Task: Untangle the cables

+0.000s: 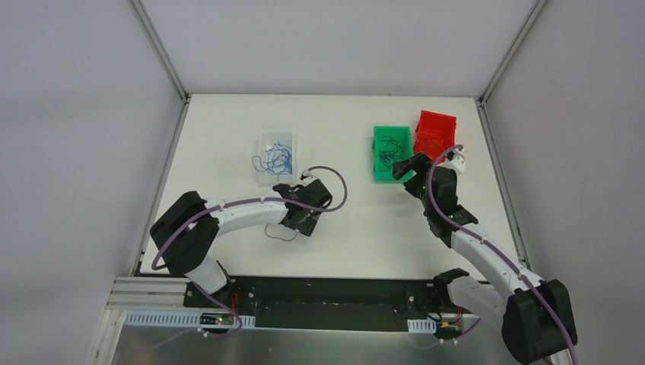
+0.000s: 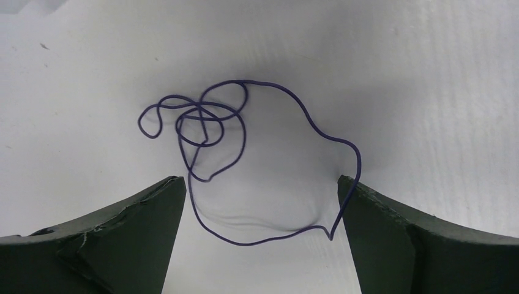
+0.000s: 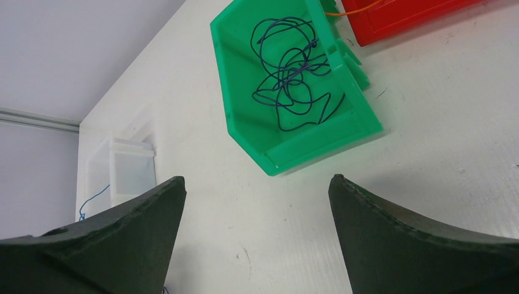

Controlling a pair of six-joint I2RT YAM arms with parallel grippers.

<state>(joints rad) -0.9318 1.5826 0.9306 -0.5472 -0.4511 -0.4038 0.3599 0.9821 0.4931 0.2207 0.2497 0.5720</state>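
— Where did we have the left claw [image 2: 260,184]?

— Low over the counter [image 2: 398,73], its fingers spread as wide as they go and nothing between them in a grip. One dark purple cable [image 2: 244,131] lay flat on the counter under and just ahead of it. Its knot of small loops sat ahead of the gap and a little to the left, and one long bend ran back between the fingers. Its right stretch passed along the inner edge of the right finger [image 2: 392,239]. We could not tell whether it touched.

— And the right claw [image 3: 257,184]?

— Wide open as well, and empty, above the counter. Just ahead of it, slightly to the right, stood the green bin [image 3: 318,144] with a tangle of dark blue cables [image 3: 287,79] inside. The red bin [image 3: 398,18] sat just beyond the green one, with a thin orange-red cable [image 3: 358,10] showing at its edge.

— Did we see the clear bin [image 1: 276,135]?

— Yes, well off to the left of the right claw and near the left claw, just ahead of it. Curly blue cables [image 1: 275,158] lay in it, one strand trailing over the side.
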